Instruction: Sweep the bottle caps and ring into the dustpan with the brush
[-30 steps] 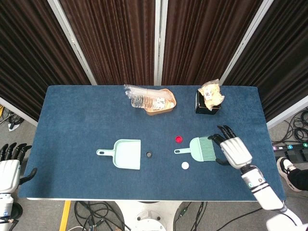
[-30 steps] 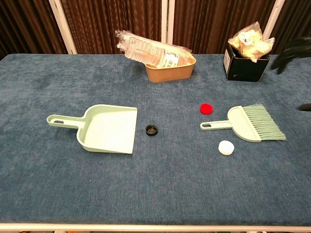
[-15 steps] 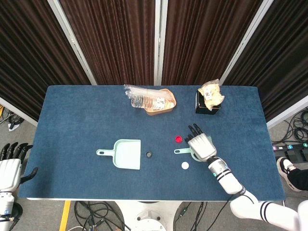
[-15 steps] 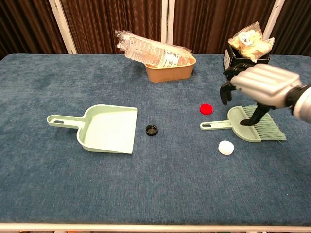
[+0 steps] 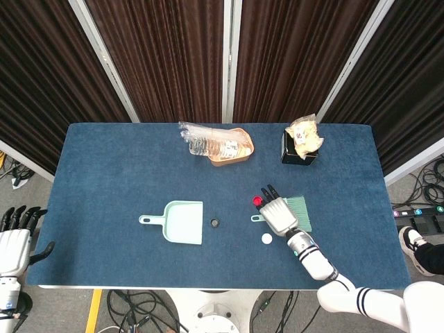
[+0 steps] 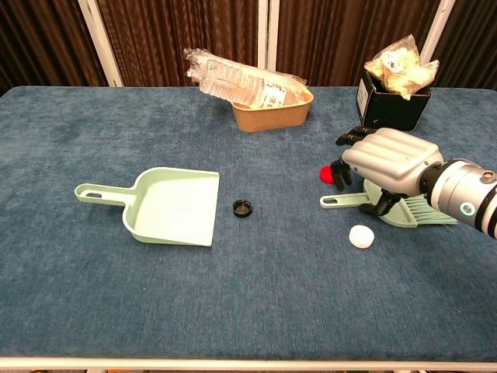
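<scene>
Dark curtains with pale vertical rails hang behind the blue felt table, and that cloth carries everything I am working with. My right hand hovers palm-down over the head of the mint-green brush, its fingers spread and curled loosely downward; I cannot tell from either view whether they actually touch the brush, and nothing is gripped. The brush lies flat, its handle pointing toward the middle of the table and its bristles fanned out toward the right edge. A red bottle cap sits just beside my fingertips, partly hidden behind them in the chest view. A white bottle cap lies near the brush on the side closer to me. The black ring rests well left of those, just off the open lip of the green dustpan, which lies flat with its handle pointing left. My left hand hangs off the table's left side, fingers apart and holding nothing. Farther back stand a tan tray with crushed clear plastic bottles and a black box stuffed with crumpled wrappers.
</scene>
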Robot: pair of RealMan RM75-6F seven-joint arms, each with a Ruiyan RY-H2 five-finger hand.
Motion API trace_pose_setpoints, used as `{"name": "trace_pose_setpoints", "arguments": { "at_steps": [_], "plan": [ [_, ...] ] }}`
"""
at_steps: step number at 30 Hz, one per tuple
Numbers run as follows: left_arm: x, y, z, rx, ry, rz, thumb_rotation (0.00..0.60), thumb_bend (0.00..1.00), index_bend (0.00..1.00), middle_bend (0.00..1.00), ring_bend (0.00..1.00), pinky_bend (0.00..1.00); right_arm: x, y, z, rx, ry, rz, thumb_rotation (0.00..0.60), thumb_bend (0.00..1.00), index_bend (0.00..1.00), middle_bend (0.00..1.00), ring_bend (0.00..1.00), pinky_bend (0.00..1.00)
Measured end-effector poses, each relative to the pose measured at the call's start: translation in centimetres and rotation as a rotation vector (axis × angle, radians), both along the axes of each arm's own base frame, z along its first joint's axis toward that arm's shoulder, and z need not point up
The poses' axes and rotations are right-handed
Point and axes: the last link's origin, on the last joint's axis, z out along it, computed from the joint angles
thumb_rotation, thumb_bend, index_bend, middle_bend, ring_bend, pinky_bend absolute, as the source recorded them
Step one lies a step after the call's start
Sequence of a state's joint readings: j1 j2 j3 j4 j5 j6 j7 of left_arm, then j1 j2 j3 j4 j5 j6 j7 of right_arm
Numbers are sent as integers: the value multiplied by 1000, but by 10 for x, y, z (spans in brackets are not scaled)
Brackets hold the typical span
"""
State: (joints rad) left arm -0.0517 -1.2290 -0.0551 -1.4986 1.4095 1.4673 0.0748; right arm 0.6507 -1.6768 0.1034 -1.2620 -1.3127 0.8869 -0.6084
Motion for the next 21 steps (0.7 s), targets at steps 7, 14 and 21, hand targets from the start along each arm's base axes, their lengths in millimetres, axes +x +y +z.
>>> {"name": "trace_pose_setpoints", "arguments": {
  "at_steps": [7, 14, 21],
  "plan": [
    [-2, 0, -1, -1, -3, 1, 600, 234, 193, 145, 71, 14, 3, 0, -6, 8, 10, -1, 600, 221, 421, 404, 70, 0],
    [-3, 1, -2, -2, -7, 2, 600, 234, 193, 145, 71, 14, 4, 2, -10, 7, 17, 9, 600, 220, 436, 433, 91, 0],
    [-4, 0, -2, -3, -10, 5, 600, 235, 193, 145, 70, 14, 6, 1, -12, -1, 14, 13, 600, 235, 491, 494, 146, 2]
  ]
}}
